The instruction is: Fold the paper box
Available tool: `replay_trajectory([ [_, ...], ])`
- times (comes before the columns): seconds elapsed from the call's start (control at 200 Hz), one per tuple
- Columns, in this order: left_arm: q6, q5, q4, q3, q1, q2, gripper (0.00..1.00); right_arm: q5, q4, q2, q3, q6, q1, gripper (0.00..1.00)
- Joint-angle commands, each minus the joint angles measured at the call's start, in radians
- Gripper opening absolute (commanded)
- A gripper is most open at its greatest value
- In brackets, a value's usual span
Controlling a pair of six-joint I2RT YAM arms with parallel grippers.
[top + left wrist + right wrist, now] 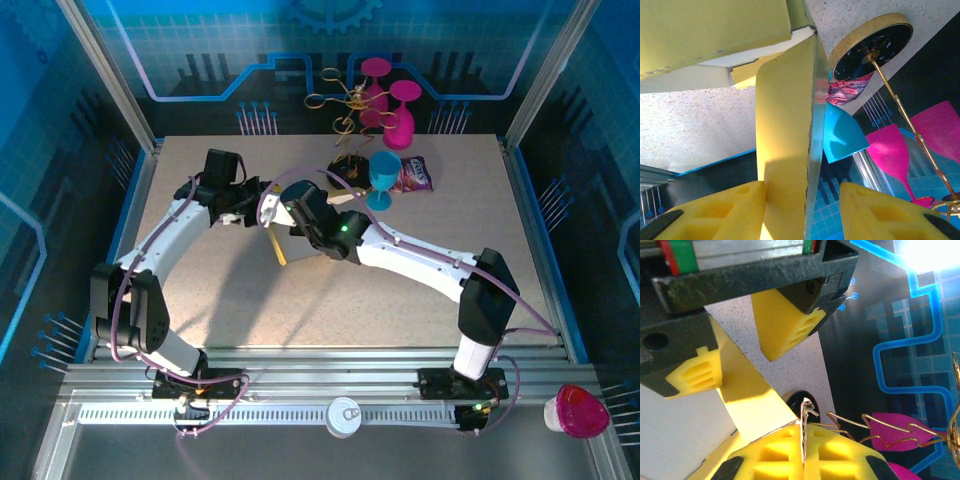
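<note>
The paper box [278, 248], yellow outside and white inside, is held off the table between my two arms at mid-table. In the left wrist view one yellow flap of the paper box [785, 125] stands upright between my left gripper's [802, 189] fingers. It leans on the left pad [730, 207], and a gap separates it from the right pad [880, 210], so the jaws are open. My right gripper [803, 434] is shut on a thin cardboard edge of the paper box [755, 400]. From above, the left gripper [262, 203] and right gripper [297, 215] almost meet.
Close behind the grippers stand a gold wire stand on a round black base [350, 160], a blue glass [383, 178], pink glasses [398, 125] and a purple snack packet [415, 175]. A pink cup [578, 410] sits on the rail at front right.
</note>
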State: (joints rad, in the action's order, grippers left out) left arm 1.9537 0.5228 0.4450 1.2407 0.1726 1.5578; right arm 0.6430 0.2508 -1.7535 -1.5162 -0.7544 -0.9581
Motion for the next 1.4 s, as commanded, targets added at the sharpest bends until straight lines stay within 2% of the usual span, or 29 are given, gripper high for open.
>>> replay_trajectory([
  [0.0, -0.036, 0.039, -0.001, -0.004, 0.005, 0.026, 0.43, -0.029, -0.067, 0.051, 0.005, -0.009, -0.029, 0.0],
  [0.245, -0.047, 0.047, -0.012, -0.004, 0.008, 0.045, 0.32, -0.034, -0.069, 0.065, 0.024, -0.001, -0.034, 0.0],
  [0.49, -0.054, 0.061, -0.039, -0.027, 0.005, 0.045, 0.0, -0.026, -0.068, 0.067, 0.025, 0.023, -0.036, 0.0],
  [0.58, -0.07, 0.079, -0.063, -0.047, -0.006, 0.046, 0.0, -0.012, -0.056, 0.079, 0.013, 0.066, -0.032, 0.0],
  [0.735, -0.088, 0.151, -0.196, -0.088, -0.038, 0.058, 0.0, -0.019, 0.053, 0.13, -0.035, 0.228, 0.006, 0.38],
  [0.841, -0.166, 0.224, -0.267, -0.096, -0.067, 0.083, 0.0, -0.052, 0.158, 0.18, -0.068, 0.381, 0.047, 0.54],
  [0.896, -0.205, 0.251, -0.285, -0.092, -0.079, 0.093, 0.0, -0.078, 0.22, 0.206, -0.084, 0.478, 0.086, 0.59],
  [0.966, -0.26, 0.279, -0.278, -0.086, -0.094, 0.106, 0.0, -0.154, 0.31, 0.239, -0.106, 0.631, 0.157, 0.62],
  [1.131, -0.342, 0.362, -0.322, -0.072, -0.116, 0.139, 0.0, -0.435, 0.436, 0.293, -0.105, 0.974, 0.395, 0.61],
  [1.266, -0.421, 0.412, -0.297, -0.053, -0.131, 0.145, 0.0, -0.649, 0.463, 0.303, -0.072, 1.156, 0.556, 0.61],
  [1.311, -0.433, 0.425, -0.296, -0.055, -0.134, 0.14, 0.0, -0.704, 0.473, 0.296, -0.07, 1.199, 0.59, 0.65],
  [1.396, -0.451, 0.442, -0.292, -0.062, -0.14, 0.12, 0.0, -0.78, 0.505, 0.271, -0.082, 1.281, 0.639, 0.63],
])
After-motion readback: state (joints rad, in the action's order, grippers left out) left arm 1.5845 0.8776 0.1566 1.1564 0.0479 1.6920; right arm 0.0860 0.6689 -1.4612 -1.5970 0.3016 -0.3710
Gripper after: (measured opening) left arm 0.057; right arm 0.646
